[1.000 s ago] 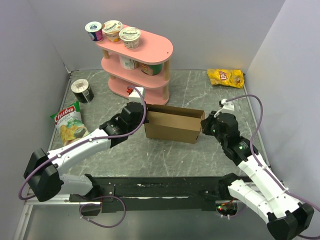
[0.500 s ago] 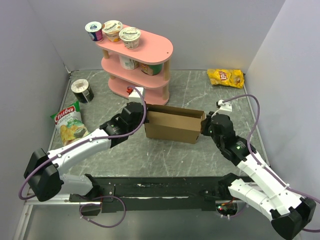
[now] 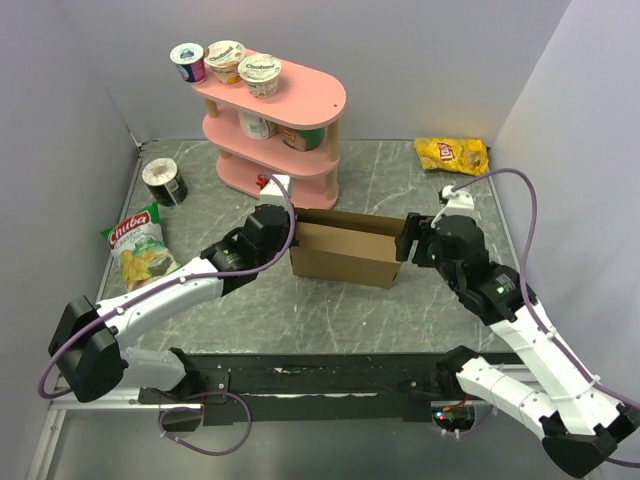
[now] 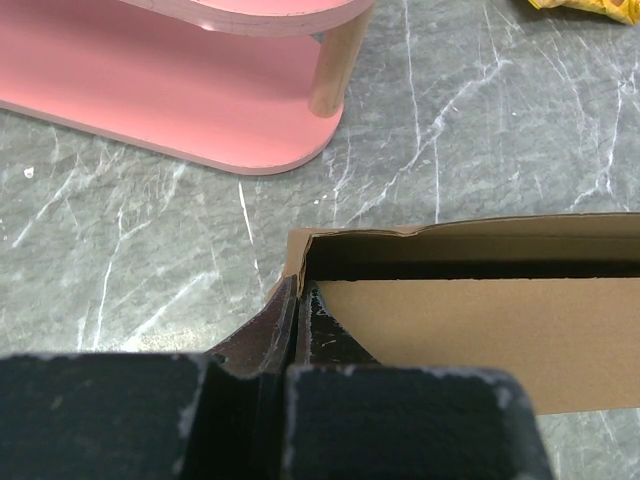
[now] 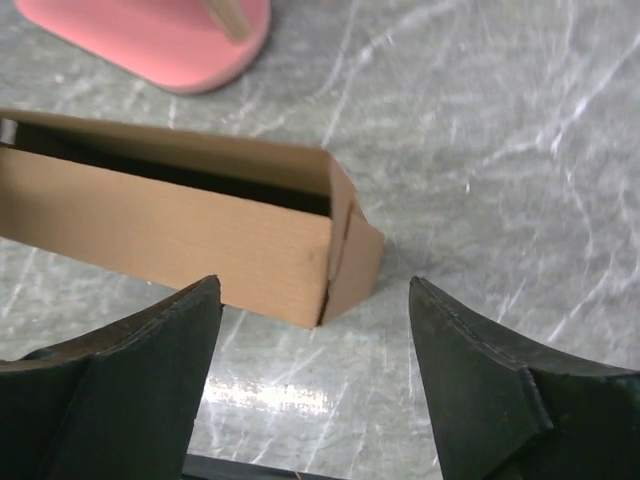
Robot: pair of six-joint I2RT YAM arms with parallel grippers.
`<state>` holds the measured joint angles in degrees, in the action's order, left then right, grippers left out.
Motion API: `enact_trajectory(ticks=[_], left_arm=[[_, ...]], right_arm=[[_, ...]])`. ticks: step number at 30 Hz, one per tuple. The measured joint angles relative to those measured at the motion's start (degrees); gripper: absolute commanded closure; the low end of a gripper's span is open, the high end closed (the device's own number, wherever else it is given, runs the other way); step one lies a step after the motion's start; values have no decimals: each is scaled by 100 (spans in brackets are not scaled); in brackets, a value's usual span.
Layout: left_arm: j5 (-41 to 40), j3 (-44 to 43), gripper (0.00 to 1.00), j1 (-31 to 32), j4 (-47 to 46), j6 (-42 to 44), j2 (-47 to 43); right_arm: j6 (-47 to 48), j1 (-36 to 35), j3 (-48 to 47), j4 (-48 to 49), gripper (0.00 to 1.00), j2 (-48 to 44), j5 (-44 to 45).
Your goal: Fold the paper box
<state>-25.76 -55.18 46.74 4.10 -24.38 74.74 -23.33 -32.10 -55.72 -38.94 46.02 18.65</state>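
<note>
Fingers (image 4: 330, 345) of the left gripper (image 4: 300, 300) are pressed together on the short end wall of the paper box (image 4: 470, 330), one finger inside and one outside, with the cardboard pinched between them. This is the end nearest the pink shelf (image 4: 170, 90). From above, the left gripper (image 3: 287, 232) sits at that same corner. The box (image 3: 345, 250) is held up above the table (image 3: 380, 180) just in front of the shelf (image 3: 275, 120), its long side running away past the shelf's foot.

The right gripper (image 5: 312, 290) hangs over the far end with its fingers spread wide, touching nothing. Below it the box (image 5: 170, 230) has its long walls standing. The end flap (image 5: 355, 255) leans outward at an angle and does not sit flush.

Closing that far end looks like the step in hand. The left pinch should serve as the anchor: firm enough to keep the box from shifting toward the shelf, but not so hard that it creases the wall. The right gripper would do best to come down with one finger outside the leaning flap and press it square against the end. The push should run along the box's length, into the left hold. A push across the box would probably twist it or buckle the thin near wall. Whether a tab inside has to be caught is not visible from here.
</note>
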Motion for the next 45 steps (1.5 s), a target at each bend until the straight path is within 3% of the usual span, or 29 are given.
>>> enact_trajectory(ticks=[8, 27, 31, 37, 45], left_arm=[[2, -2, 99, 2, 0, 76, 0], [0, -2, 99, 9, 4, 76, -9], [0, 0, 99, 13, 26, 76, -33], [0, 0, 99, 13, 33, 74, -37], [2, 0, 99, 13, 42, 66, -39]], right_arm=[[492, 575, -529, -9, 43, 455, -433], [984, 885, -535, 254, 60, 1060, -1016], [1067, 892, -535, 356, 79, 1193, -1038], [1128, 953, -535, 476, 100, 1329, -1036], [1021, 946, -389, 614, 100, 1215, -1012]])
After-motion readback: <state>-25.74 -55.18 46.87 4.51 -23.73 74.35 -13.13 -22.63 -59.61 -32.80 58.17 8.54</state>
